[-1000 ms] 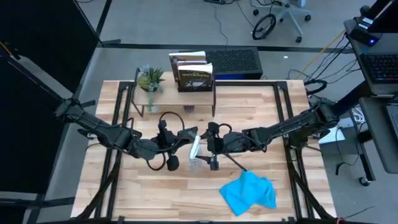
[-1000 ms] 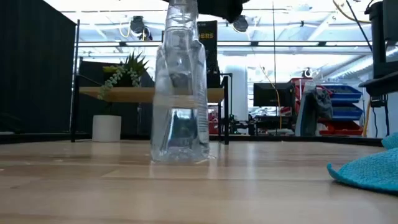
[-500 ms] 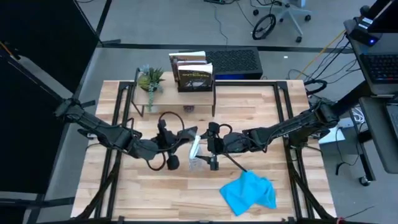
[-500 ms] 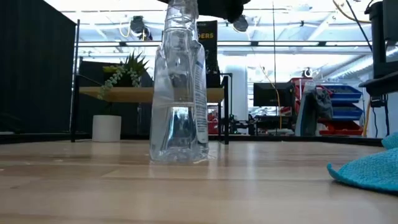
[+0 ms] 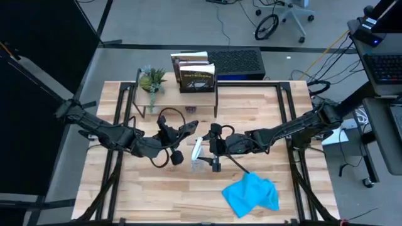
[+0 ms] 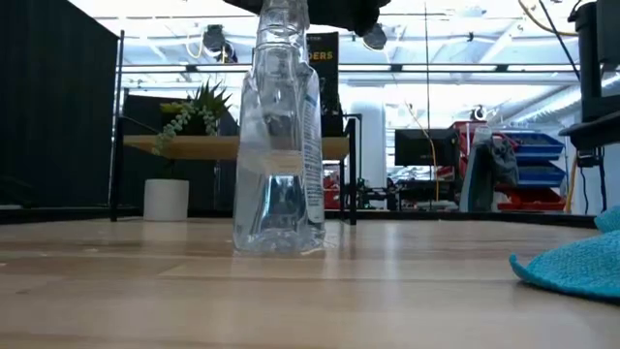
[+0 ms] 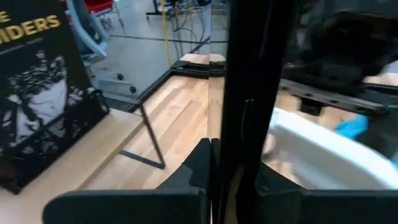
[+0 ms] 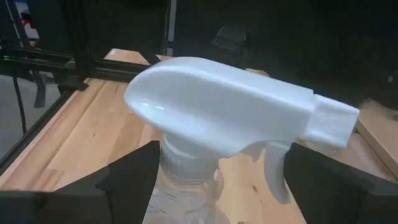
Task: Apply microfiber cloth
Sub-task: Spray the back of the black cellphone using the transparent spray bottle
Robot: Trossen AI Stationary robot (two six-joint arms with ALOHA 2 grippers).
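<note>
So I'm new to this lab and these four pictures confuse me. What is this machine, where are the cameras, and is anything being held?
It is a robot with two dark arms at a wooden table. One camera looks straight down, one sits level with the tabletop, and one rides on each wrist. The right gripper has a finger on each side of the neck of a clear plastic spray bottle with a white head, which stands upright. The left gripper is just beside it, holding nothing. A bright turquoise microfiber cloth lies crumpled nearby, untouched.
</note>
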